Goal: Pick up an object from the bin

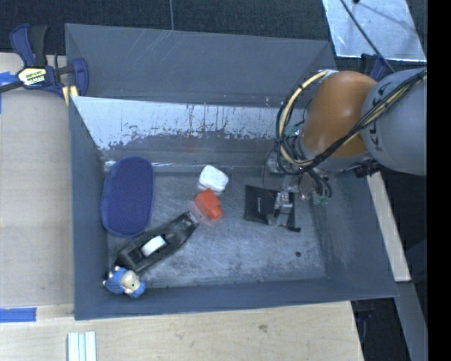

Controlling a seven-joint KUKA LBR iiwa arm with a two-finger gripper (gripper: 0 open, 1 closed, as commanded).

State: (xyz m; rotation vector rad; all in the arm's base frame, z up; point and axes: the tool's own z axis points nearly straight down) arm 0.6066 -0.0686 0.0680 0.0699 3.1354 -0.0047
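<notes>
Gripper (287, 210) sat low at right side of bin (210, 295), just beside a flat black block (257, 203); grip state couldn't be told.
Near-left corner: blue-yellow toy figure (125, 282), then black tape dispenser (158, 245); further back blue oval pad (127, 194), red piece (208, 204), white piece (213, 177).

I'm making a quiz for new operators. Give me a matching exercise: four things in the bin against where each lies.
Things:
1 dark blue oval pad
2 small white block
3 flat black square piece
4 small blue-and-yellow toy figure

Places:
A lower-left corner of the bin
B right beside the gripper
C along the left wall
D just above the small orange-red piece

Pairs: 1-C, 2-D, 3-B, 4-A
</notes>
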